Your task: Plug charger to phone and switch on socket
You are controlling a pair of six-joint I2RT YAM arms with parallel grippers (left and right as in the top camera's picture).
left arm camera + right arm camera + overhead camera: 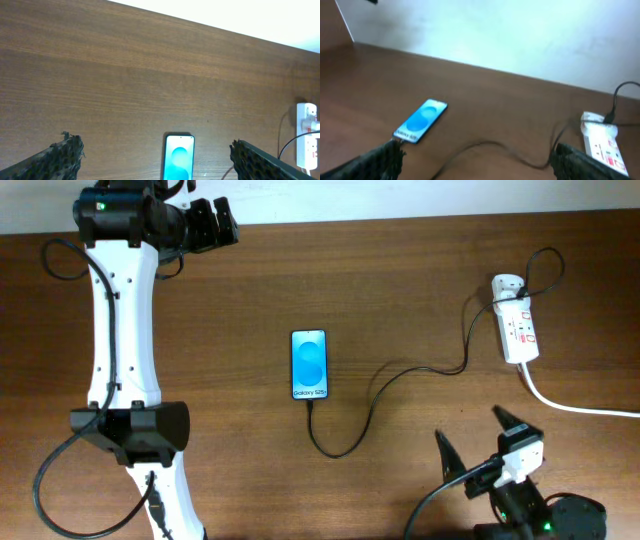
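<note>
The phone (310,365) lies mid-table, blue screen up, white band at its near end; it also shows in the left wrist view (179,159) and the right wrist view (420,121). The thin black charger cable (400,375) runs from the phone's near end in a loop to the white adapter (505,285) on the socket (518,327) at the right. The plug tip sits at the phone's bottom edge (309,404). My left gripper (212,225) is open at the far left edge. My right gripper (478,442) is open near the front right edge. Both are empty.
The socket's thick white cord (580,407) runs off the right edge. The socket also shows at the right of the left wrist view (307,135) and the right wrist view (602,143). A white wall lies beyond the table's far edge.
</note>
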